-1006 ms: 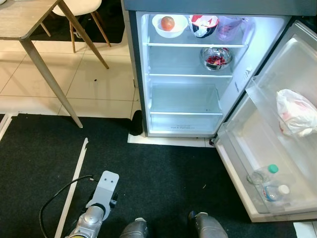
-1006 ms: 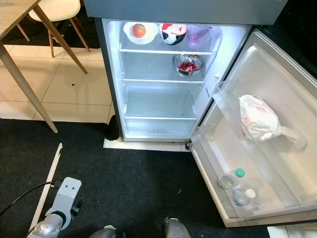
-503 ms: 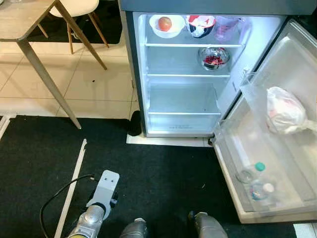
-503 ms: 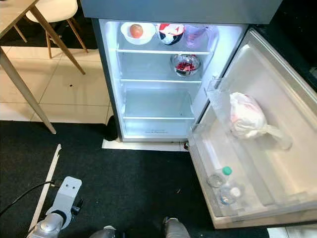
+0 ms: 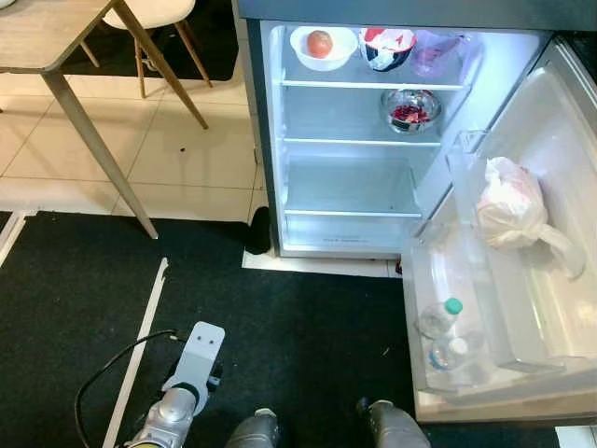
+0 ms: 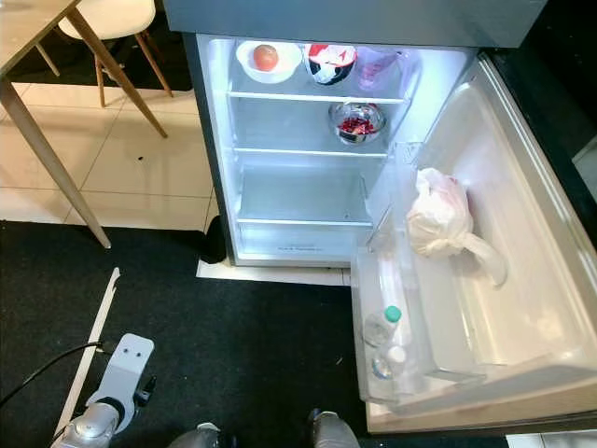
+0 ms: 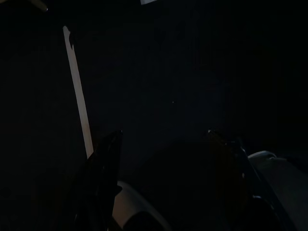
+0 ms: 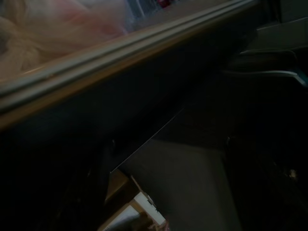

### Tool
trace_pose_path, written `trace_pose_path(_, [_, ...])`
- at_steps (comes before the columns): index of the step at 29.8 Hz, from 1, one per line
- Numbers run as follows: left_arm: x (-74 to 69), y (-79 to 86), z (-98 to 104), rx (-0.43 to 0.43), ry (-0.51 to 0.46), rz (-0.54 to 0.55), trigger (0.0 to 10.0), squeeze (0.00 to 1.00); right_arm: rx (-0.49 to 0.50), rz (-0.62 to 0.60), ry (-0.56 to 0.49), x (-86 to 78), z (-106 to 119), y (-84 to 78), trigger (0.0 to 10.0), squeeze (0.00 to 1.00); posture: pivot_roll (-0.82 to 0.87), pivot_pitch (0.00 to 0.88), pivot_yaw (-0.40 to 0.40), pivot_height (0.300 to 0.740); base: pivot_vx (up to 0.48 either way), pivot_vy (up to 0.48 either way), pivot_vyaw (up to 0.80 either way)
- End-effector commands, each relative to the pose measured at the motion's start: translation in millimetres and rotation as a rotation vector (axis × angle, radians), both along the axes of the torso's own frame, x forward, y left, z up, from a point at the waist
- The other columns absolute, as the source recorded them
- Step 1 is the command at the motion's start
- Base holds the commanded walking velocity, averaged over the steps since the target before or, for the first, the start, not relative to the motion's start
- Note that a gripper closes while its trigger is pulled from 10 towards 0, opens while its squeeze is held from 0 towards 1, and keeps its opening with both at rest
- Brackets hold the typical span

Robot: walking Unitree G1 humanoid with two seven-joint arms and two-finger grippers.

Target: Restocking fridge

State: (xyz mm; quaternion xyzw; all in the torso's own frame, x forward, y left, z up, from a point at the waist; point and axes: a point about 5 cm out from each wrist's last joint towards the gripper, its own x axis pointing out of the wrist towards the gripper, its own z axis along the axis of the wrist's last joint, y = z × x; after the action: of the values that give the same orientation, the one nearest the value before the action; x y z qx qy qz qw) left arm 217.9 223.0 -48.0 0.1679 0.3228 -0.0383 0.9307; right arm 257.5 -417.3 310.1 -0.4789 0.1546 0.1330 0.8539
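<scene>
At 12 o'clock the fridge [image 5: 350, 140] stands open, a bag [image 5: 508, 203] in its door at 3 o'clock; my left gripper is open and empty.

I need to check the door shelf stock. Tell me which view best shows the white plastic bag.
The right eye view: the white plastic bag sits whole, nearer centre, in the fridge door's clear shelf. The left eye view shows it nearer the edge; the right wrist view gives a pale blur.
</scene>
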Motion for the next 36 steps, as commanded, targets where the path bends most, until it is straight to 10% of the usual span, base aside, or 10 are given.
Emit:
trace_pose_path(1, [-10.1, -2.2, -7.6, -0.001, 0.043, -0.005, 10.0, 0.00, 0.047, 0.084, 0.021, 4.2, -6.9, 13.8, 10.0, 0.00, -0.09, 0.193, -0.024, 0.740, 0.000, 0.000, 0.00])
trace_pose_path(17, [-9.9, -1.4, -7.3, 0.002, 0.041, -0.003, 10.0, 0.00, 0.152, 0.452, 0.051, 21.0, -24.7, 107.5, 10.0, 0.00, -0.08, 0.184, -0.022, 0.740, 0.000, 0.000, 0.00])
trace_pose_path(26, [-8.5, -2.7, -7.0, 0.002, 0.044, -0.013, 10.0, 0.00, 0.221, 0.756, 0.071, 27.1, -51.3, 205.4, 10.0, 0.00, -0.09, 0.179, -0.010, 0.740, 0.000, 0.000, 0.00])
trace_pose_path(32, [-5.0, -3.0, -4.9, 0.002, 0.033, -0.014, 10.0, 0.00, 0.398, 0.898, -0.213, 50.8, -29.0, 291.9, 10.0, 0.00, -0.05, 0.178, -0.012, 0.740, 0.000, 0.000, 0.00])
trace_pose_path(36, [-6.2, 1.1, -4.3, 0.006, 0.028, 0.001, 10.0, 0.00, 0.531, 0.757, -0.457, 70.9, -4.1, 304.4, 10.0, 0.00, -0.05, 0.179, -0.015, 0.740, 0.000, 0.000, 0.00])
